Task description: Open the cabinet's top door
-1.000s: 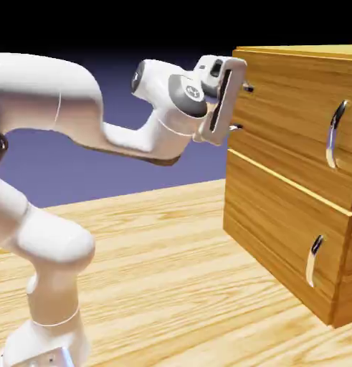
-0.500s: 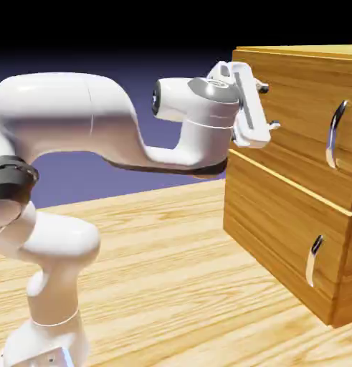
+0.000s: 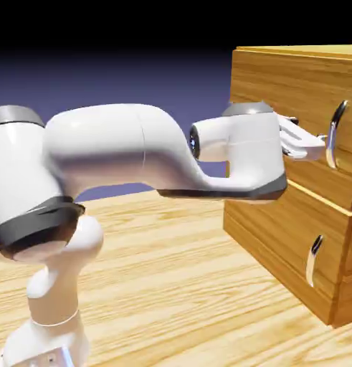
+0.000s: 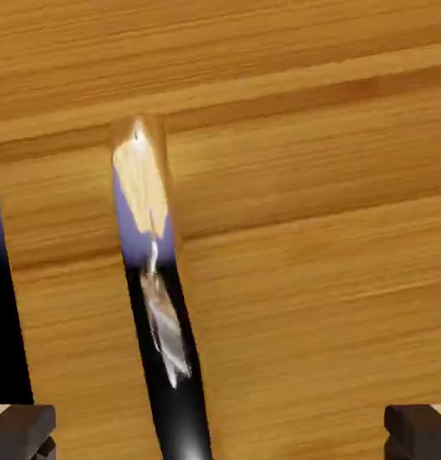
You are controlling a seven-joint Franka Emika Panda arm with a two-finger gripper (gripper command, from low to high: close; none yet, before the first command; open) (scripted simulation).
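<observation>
Pincer [image 3: 316, 145] gapes released before grained light-brown top door [image 3: 293, 107], its silver handle [image 4: 161, 305] curved.

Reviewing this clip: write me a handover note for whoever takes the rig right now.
Gripper: open, empty, right beside the top door's handle; contact can't be judged.
Hand view: handle sits between the fingertips, left of centre.
Cabinet: top door shut, lower panel shut.
Done: approach to the handle.
Left: centre on the handle, close, pull the door open.
</observation>
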